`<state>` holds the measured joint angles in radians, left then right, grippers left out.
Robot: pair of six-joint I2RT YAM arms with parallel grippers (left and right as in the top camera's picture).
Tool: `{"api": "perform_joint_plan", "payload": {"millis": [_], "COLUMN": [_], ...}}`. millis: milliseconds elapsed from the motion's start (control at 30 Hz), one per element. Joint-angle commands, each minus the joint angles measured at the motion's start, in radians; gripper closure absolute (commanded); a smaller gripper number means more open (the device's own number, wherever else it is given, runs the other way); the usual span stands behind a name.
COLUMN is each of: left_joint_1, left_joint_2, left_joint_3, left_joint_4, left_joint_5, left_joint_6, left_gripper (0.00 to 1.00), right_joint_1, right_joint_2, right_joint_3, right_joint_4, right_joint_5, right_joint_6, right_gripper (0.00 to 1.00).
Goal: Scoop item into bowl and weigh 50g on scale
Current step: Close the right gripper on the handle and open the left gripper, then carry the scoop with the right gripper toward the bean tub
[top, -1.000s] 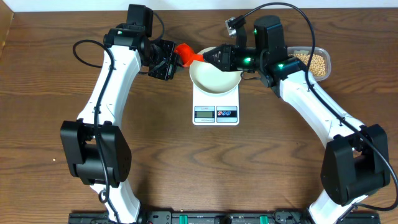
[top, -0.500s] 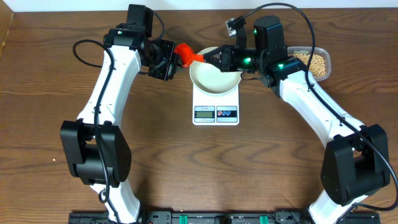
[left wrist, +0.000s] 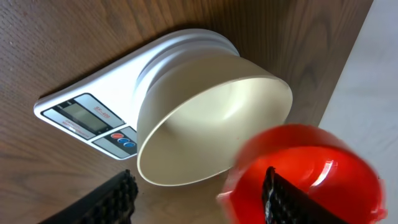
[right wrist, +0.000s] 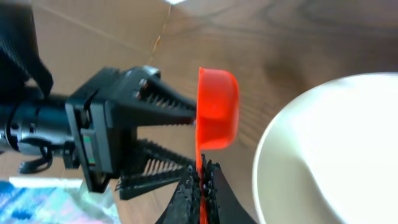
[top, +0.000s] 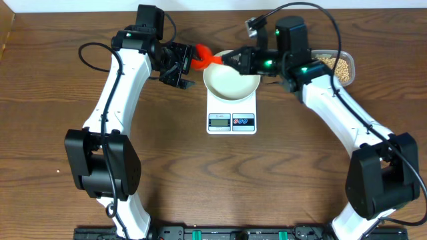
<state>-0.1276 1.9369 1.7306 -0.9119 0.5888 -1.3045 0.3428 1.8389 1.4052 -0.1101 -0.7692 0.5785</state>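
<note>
Red plastic scoop (top: 200,55): long axis left-right at far-left rim of round white bowl (top: 227,85), cup toward released left claw (top: 189,63), handle in clenched right claw (top: 230,60). Bowl empty, on white rectangular scale (top: 231,121).

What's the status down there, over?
Left gripper open, next to red scoop. Right gripper shut on its handle. Bowl on scale, empty. No obstruction seen.

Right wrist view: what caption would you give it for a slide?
Right gripper holds the red scoop by its handle beside the white bowl, facing the open left gripper.
</note>
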Motion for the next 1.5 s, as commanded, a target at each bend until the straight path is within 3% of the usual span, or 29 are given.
{"api": "perform_joint_plan", "payload": {"millis": [0,200,433,733,967,1467], "left_joint_1": [0.002,0.018,0.027,0.027,0.027,0.027], "left_joint_2": [-0.024,-0.026,-0.045,-0.048,-0.048,-0.048], "left_joint_3": [0.022,0.022,0.022,0.022,0.022,0.022], "left_joint_4": [0.005,0.116,0.157,0.219,0.222,0.277], "left_joint_5": [-0.045,-0.073,-0.073,-0.074,-0.085,-0.276], "left_joint_6": [0.09,0.472,0.723,0.732,0.732,0.732], "left_gripper": [0.33,0.32,0.18,0.14,0.12,0.13], "right_joint_1": [-0.09,-0.231,-0.42,-0.638,-0.759,-0.844], "right_joint_2": [-0.01,-0.058,-0.236,-0.443,-0.483,-0.4], "right_joint_3": [0.018,0.02,0.02,0.02,0.018,0.014], "right_joint_4": [0.018,-0.003,-0.217,-0.518,-0.645,-0.631], "right_joint_5": [0.008,0.014,0.071,0.07,0.029,0.054], "right_joint_6": [0.02,0.019,-0.078,-0.185,-0.225,-0.266], "right_gripper": [0.99,0.99,0.99,0.99,0.99,0.99]}}
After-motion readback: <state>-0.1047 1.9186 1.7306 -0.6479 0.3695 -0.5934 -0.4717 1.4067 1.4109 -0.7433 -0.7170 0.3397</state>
